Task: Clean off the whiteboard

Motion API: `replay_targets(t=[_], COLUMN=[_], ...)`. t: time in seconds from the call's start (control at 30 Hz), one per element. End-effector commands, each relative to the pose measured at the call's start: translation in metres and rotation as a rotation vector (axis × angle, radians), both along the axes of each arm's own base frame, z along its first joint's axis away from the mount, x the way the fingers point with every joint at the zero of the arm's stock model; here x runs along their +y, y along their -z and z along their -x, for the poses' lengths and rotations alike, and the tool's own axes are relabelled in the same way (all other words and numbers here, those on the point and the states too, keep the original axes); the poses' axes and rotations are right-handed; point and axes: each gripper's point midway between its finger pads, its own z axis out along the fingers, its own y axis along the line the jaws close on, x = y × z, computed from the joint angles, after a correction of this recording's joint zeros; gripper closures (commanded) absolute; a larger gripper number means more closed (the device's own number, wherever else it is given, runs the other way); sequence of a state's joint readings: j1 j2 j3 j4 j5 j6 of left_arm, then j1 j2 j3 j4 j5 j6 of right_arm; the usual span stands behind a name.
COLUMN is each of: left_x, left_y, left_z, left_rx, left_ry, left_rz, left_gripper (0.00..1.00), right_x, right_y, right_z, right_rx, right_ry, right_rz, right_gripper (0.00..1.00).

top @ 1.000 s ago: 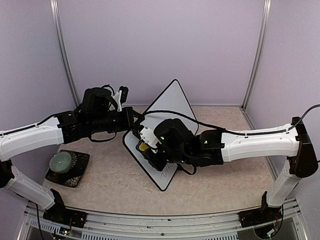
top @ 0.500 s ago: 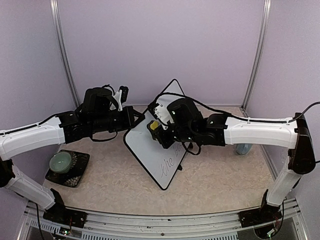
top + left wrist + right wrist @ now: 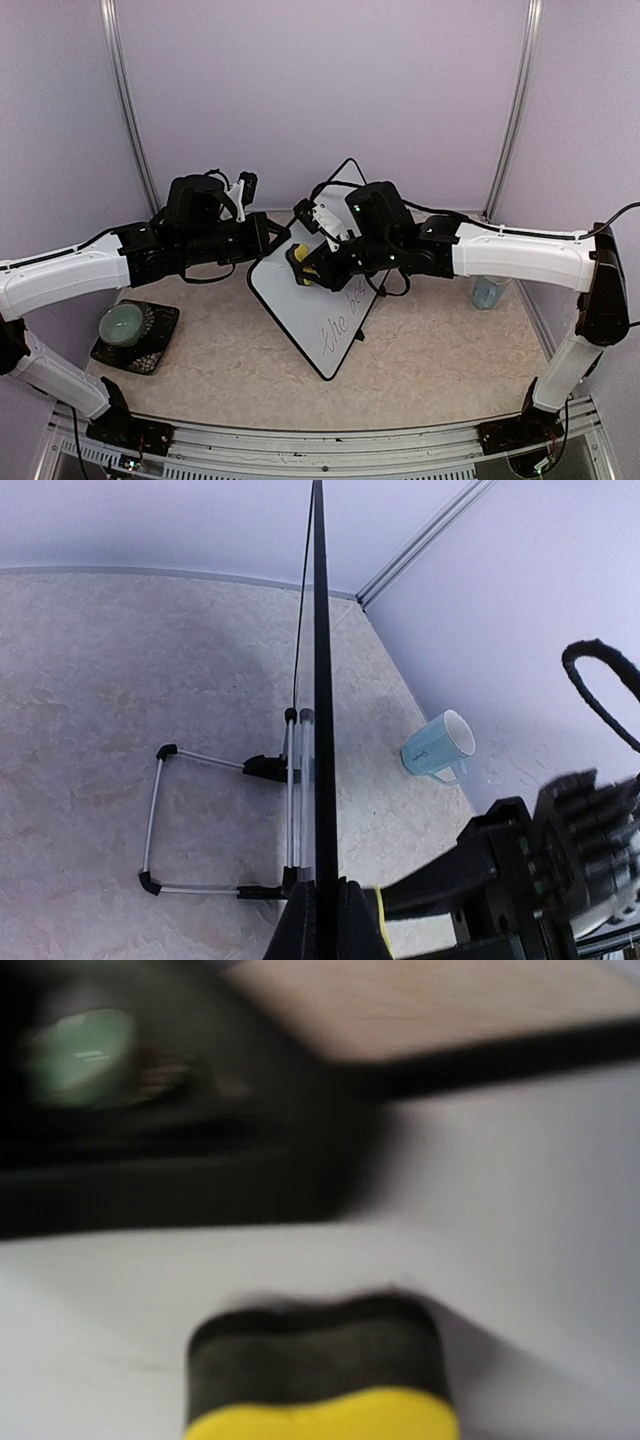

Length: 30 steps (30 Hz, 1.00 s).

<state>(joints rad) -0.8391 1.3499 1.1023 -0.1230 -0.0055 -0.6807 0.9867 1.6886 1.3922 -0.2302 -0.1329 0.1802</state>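
Observation:
The whiteboard stands tilted on a corner on its wire stand, with dark handwriting on its lower half. My left gripper is shut on the board's left edge. In the left wrist view the board shows edge-on as a black line, pinched between the fingertips. My right gripper is shut on a yellow sponge eraser. The eraser's dark felt face presses on the white surface near the board's upper left.
A light blue mug lies on the table at the right, also visible in the left wrist view as the mug. A green round object on a black mat sits at the left. The wire stand sticks out behind the board.
My right gripper has swept the eraser from the board's lower left up and slightly right, uncovering the handwriting and the mug. The left arm has kept its hold and not moved.

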Motion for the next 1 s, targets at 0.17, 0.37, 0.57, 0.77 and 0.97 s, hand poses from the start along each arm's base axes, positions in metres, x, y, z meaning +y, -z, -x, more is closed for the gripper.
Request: replay_targets(t=[0.17,0.37,0.57,0.77,0.97], left_x=[-0.022,-0.020,-0.021,-0.020,-0.013], left_y=[0.004,0.000,0.002,0.000,-0.014], left_z=[0.015,0.014,0.011,0.007,0.003], left_rx=[0.035,0.028,0.028,0.025,0.007], left_ry=[0.102,0.094,0.094,0.085,0.070], left_rz=[0.022,0.014,0.007,0.011,0.020], left_gripper=[1.00,1.00,1.00,0.95,0.70], right_x=[0.031,0.010,-0.055,-0.092,-0.110], right_y=[-0.033,-0.001,0.028,0.023,0.043], right_z=[0.051,0.009,-0.059,-0.075,-0.070], right_rx=[0.103,0.123,0.159,0.055,0.062], right_ry=[-0.242,-0.072,0.199,0.343,0.395], right_rz=[-0.150,-0.072,-0.031,0.036,0.072], right_gripper=[1.00,1.00,1.00,1.00,1.00])
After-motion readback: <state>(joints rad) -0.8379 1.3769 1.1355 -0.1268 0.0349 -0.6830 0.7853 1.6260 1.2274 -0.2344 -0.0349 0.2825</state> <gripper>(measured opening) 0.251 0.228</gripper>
